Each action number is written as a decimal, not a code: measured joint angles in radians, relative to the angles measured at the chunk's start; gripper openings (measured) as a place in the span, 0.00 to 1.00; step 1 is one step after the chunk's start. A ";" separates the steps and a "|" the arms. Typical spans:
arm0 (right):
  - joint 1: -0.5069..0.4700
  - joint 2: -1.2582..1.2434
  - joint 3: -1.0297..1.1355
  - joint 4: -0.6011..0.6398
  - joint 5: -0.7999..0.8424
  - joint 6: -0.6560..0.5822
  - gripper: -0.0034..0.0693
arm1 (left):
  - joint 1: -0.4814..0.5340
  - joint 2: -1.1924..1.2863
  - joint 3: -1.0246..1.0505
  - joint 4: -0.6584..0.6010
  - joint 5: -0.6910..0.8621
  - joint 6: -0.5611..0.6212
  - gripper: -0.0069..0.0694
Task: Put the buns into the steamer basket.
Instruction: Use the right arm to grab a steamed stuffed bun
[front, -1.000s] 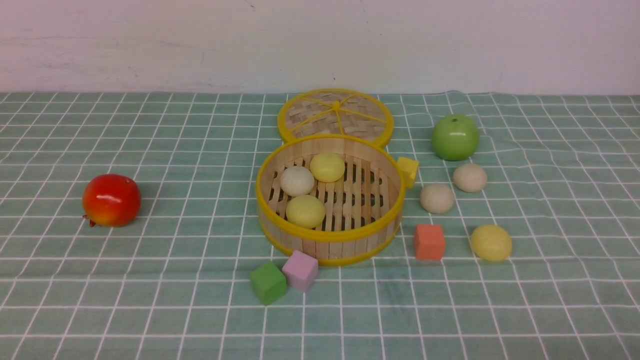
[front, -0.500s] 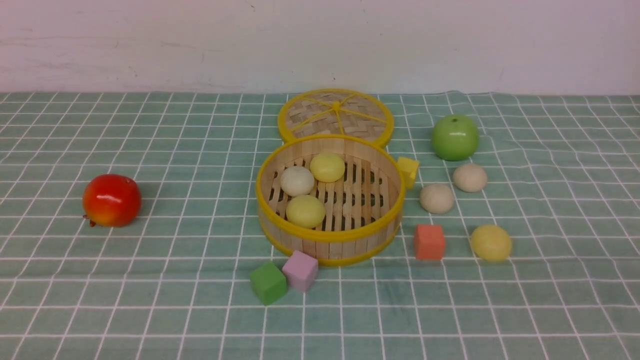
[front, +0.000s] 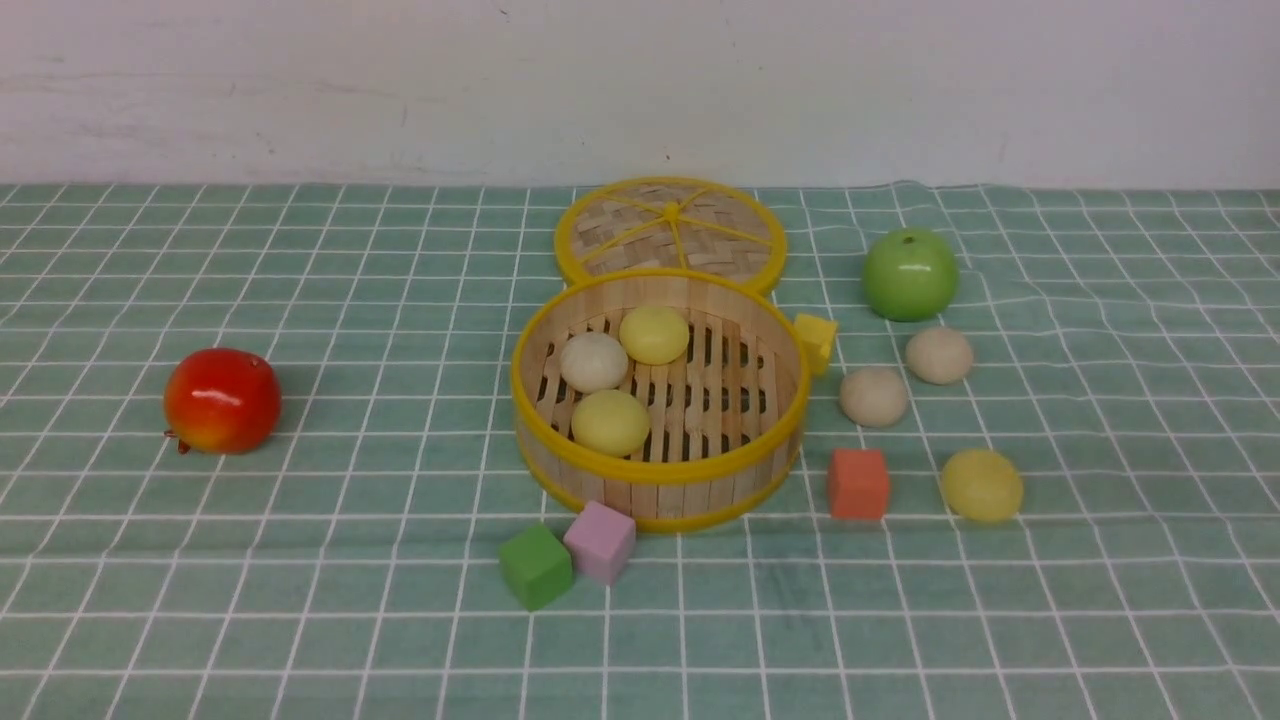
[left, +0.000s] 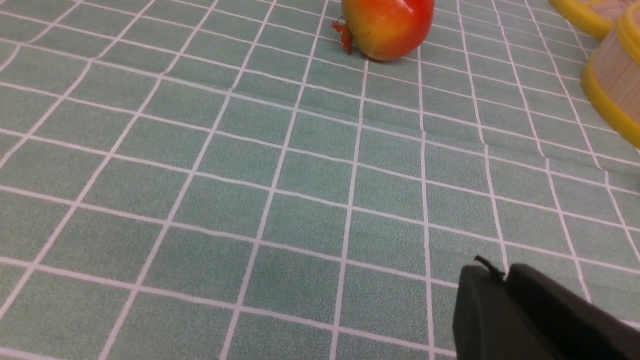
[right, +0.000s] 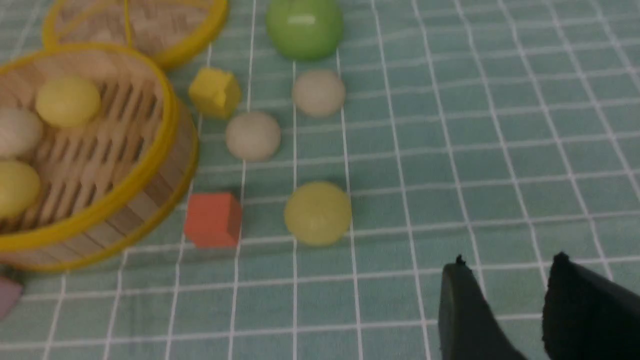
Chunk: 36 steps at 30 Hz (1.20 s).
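- Orientation: the steamer basket (front: 660, 470) sits upright, mouth facing up; being round, it has no long axis. Its floor slats run roughly away from the robot.
- Orientation: the buns rest with their smooth, rounded tops upward. Their outlines are slightly broader than tall in the front view; no distinct long axis can be determined.
- Location: two pale yellow buns, the far one (front: 655, 335) and the near one (front: 611, 423), and a whitish bun (front: 594, 362) lie inside the basket, toward its left side.
- Location: two beige buns, one nearer the basket (front: 873, 397) and one farther out (front: 940, 355), and a third yellow bun (front: 983, 486) lie on the checked cloth (front: 380, 600), right of the basket.
- Appearance: buns matte and plain; basket of pale wooden slats with dark floor slots and yellow rims.
- Surroundings: the woven lid (front: 672, 225) is behind the basket, partly hidden by it. A yellow cube (front: 816, 343) is close at its right; a red-orange cube (front: 858, 484) lies between the basket and the outside yellow bun.
- View comparison: the wrist views show gripper fingers, the front view shows neither gripper. The red fruit (front: 223, 400) appears in the front and left wrist views, but not in the right wrist view.
- Right gripper (right: 510, 265): fingers spread, nothing between them.
- Left gripper (left: 502, 272): fingertips close together; whether they meet, cannot tell.
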<state>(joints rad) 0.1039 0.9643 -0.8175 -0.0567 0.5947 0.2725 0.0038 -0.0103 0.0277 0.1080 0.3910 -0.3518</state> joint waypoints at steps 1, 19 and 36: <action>0.000 0.009 -0.009 0.002 0.009 -0.010 0.38 | 0.000 0.000 0.000 0.000 0.000 0.000 0.16; 0.010 0.782 -0.493 0.276 0.202 -0.273 0.38 | 0.000 0.000 0.001 0.000 0.000 0.000 0.18; 0.077 0.993 -0.613 0.105 0.177 -0.252 0.38 | 0.000 0.000 0.002 0.000 0.000 0.000 0.19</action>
<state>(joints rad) 0.1810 1.9572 -1.4302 0.0479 0.7712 0.0204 0.0038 -0.0103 0.0296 0.1080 0.3910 -0.3518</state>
